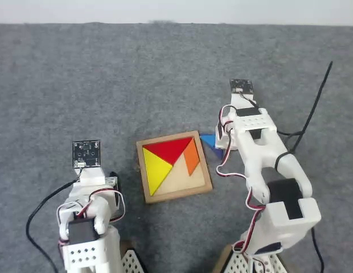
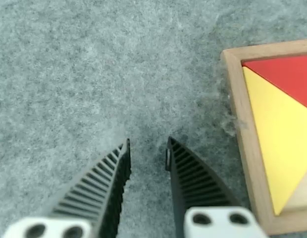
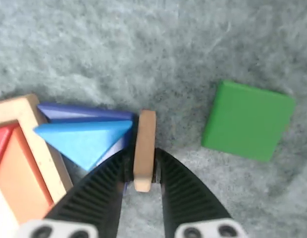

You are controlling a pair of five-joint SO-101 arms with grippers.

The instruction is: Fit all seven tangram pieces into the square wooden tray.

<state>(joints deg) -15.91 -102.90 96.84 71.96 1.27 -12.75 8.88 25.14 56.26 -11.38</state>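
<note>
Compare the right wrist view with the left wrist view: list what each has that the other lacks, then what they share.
Right wrist view: the right gripper shut on a tan piece that stands on edge, a blue triangle, a green square and an orange piece. Left wrist view: the open left gripper and a yellow triangle. Shared: the wooden tray, the red triangle and the grey mat.

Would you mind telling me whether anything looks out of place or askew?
Yes: beside the tray, a light blue triangle lies overlapping a darker blue piece, and the right pincer pinches a tan piece standing on edge.
</note>
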